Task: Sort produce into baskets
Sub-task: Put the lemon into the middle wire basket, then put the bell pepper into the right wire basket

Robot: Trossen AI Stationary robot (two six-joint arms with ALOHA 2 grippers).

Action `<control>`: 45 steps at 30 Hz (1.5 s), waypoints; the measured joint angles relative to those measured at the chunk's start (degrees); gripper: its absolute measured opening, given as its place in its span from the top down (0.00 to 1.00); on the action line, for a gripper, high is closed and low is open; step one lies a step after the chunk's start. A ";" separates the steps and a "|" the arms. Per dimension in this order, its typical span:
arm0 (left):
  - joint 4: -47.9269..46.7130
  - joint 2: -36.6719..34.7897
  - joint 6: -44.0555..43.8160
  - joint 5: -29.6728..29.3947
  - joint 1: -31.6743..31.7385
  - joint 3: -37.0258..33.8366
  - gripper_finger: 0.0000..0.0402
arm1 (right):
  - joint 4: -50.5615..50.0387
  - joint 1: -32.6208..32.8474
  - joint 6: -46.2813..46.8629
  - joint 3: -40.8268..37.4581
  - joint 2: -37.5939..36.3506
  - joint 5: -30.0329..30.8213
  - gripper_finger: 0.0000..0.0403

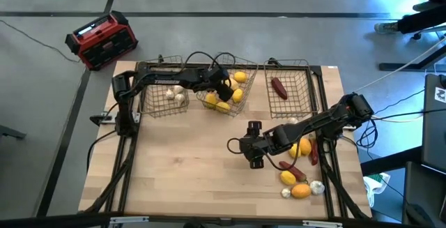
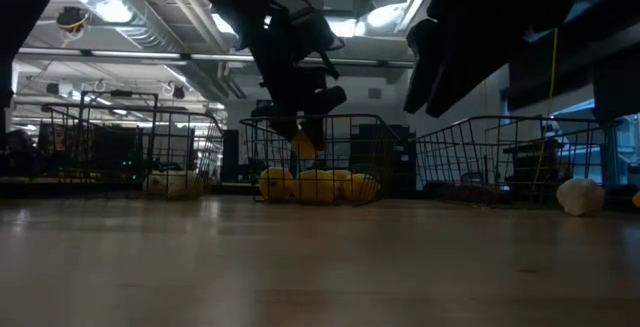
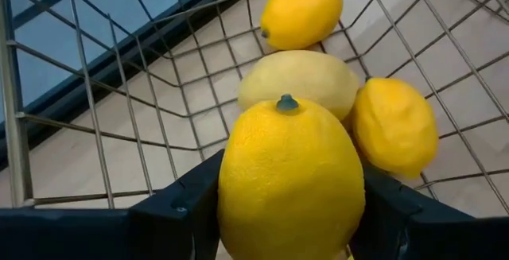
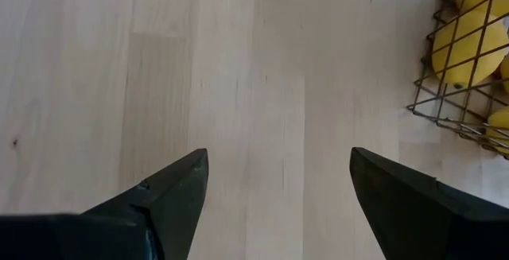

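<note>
Standing along the far edge of the wooden table [image 1: 188, 158], three wire baskets were seen side by side. White bulbs [image 1: 175, 95] were held in the left basket [image 1: 150, 106]. Several lemons [image 1: 235, 94] were piled in the middle basket [image 1: 245, 87], and over that basket the left gripper [image 1: 221, 88] was held. A lemon [image 3: 290, 184] was clamped between its fingers [image 3: 187, 212], stem end pointing away from the wrist, with three more lemons lying on the mesh beyond it. In the low view the held lemon [image 2: 304, 145] was seen raised above the pile in the basket.

A dark red piece [image 1: 279, 88] was seen in the right basket [image 1: 306, 74]. Nearer the front, the right gripper [image 1: 252, 146] was stationed over bare wood at the middle of the table, its fingers [image 4: 171, 192] spread wide and nothing gripped between them.

Loose produce [image 1: 301, 179] was left on the table's front right part, beneath and beside the right arm: lemons, an orange piece, dark red pieces and white bulbs. A red-and-black box [image 1: 101, 40] was set on the floor beyond the table's far left corner.
</note>
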 joint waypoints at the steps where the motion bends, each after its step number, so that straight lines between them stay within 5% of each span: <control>1: -0.06 0.00 0.31 -0.20 -0.19 0.00 0.51 | 0.01 0.00 -0.02 0.00 0.00 0.00 0.25; 12: -0.17 0.24 0.17 -0.16 -0.49 0.00 0.32 | 0.84 -0.01 -0.75 0.00 0.00 0.02 0.25; 23: -2.24 -7.59 1.49 0.30 -4.45 0.72 0.30 | 0.51 -0.02 -0.69 0.00 0.02 -0.55 0.25; 27: -2.99 -13.35 1.54 -0.85 -8.95 0.74 0.30 | 1.11 -0.04 -0.68 0.02 0.02 -0.60 0.25; 31: -3.12 -17.11 0.87 -8.15 -16.41 -0.93 0.30 | 5.31 -0.04 -0.61 0.02 0.04 -0.61 0.25; 45: -3.29 -18.17 -8.36 -23.13 -39.44 -10.28 0.30 | 23.22 -0.04 -1.04 0.09 0.07 -0.63 0.25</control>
